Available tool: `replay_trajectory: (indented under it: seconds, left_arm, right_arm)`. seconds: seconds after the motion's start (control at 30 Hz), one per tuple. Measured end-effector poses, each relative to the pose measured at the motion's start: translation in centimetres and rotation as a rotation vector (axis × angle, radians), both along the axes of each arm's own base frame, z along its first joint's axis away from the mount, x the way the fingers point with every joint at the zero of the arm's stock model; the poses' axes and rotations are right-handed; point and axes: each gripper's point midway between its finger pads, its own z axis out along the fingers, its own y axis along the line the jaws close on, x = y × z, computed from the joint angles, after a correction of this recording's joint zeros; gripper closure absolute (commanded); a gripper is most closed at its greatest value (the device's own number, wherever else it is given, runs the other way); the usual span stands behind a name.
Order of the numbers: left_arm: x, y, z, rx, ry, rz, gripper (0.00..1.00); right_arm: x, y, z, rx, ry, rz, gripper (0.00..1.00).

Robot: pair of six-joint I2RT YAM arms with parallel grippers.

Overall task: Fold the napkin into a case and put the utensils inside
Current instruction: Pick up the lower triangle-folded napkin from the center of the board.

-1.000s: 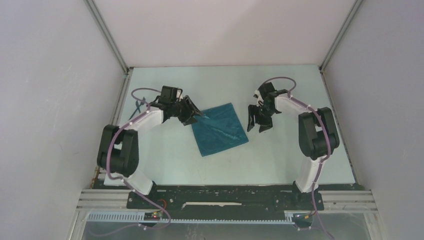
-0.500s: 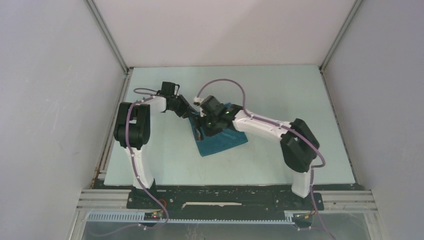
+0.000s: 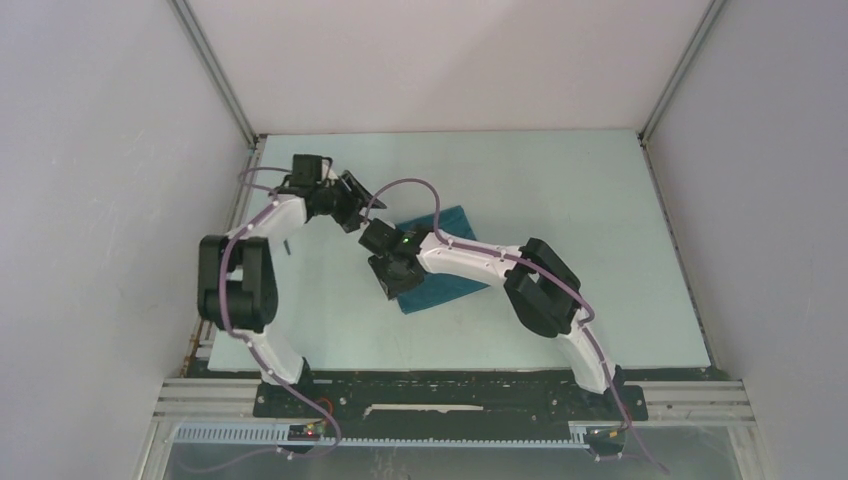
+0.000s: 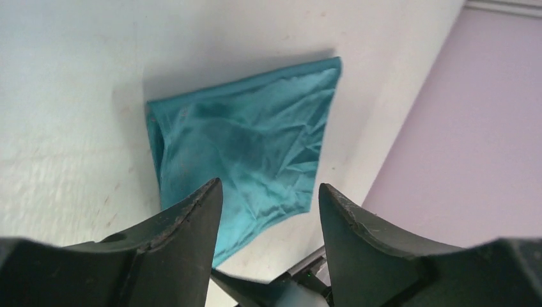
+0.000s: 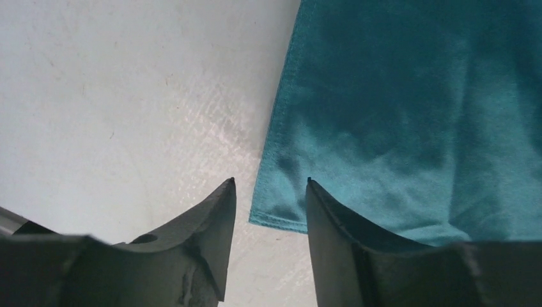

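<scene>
Status: napkin [image 3: 452,221] lies flat on the bench [image 3: 590,200], about mid-depth and slightly left of centre. It's turned, so its edges run skew to the bench edges. Teal cloth, creased, spread out as a rough square, so not a case yet.

Right arm: base at the near edge on the right side, reaching diagonally left across the bench. In the top view its forearm passes over the middle of the napkin and hides a strip of it. Right pincer [image 3: 386,278] sits at the napkin's left edge, pointing down at the bench. Wrist view shows its fingers partly apart. The cloth's edge and one corner lie in the gap, with one finger [image 5: 358,249] over the teal and the other over bare bench. The cloth is flat there, not lifted and not pinched, so the pincer has nothing in hold. Whether the tips touch cloth or bench, can't tell.

Left arm: elbow folded up near the left edge, wrist out toward the far-left part of the bench. Left pincer [image 3: 352,205] is just beside the napkin's far-left corner, over bare bench and close to the right wrist. Its fingers are partly apart with nothing between them. Its wrist view has the whole napkin past the fingertips, with the lilac back wall [image 4: 460,128] behind.
</scene>
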Motion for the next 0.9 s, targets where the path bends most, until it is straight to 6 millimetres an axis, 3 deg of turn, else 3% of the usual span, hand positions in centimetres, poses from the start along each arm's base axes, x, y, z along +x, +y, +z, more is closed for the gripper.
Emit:
replay_trajectory:
  seconds: [0.13,0.23,0.53,0.9]
  left_arm:
    - [-1.6,2.7,4.3,-0.01,-0.104,0.037,0.37]
    - [-3.1,4.4,5.7,0.011,-0.153,0.054,0.36]
    - [-7.7,4.8,3.9,0.048,-0.118,0.015,0.36]
    - [-9.8,5.2,3.9,0.064,-0.19,0.029,0.36]
  right_arm:
    - [-0.1,0.3,-1.0,-0.027,0.016,0.004,0.45]
    - [-0.4,0.0,-1.8,-0.055,0.033,0.005,0.44]
    - [-1.2,-0.6,-2.6,-0.097,0.051,0.003,0.44]
    - [-1.0,-1.3,-3.1,-0.133,-0.015,0.005,0.73]
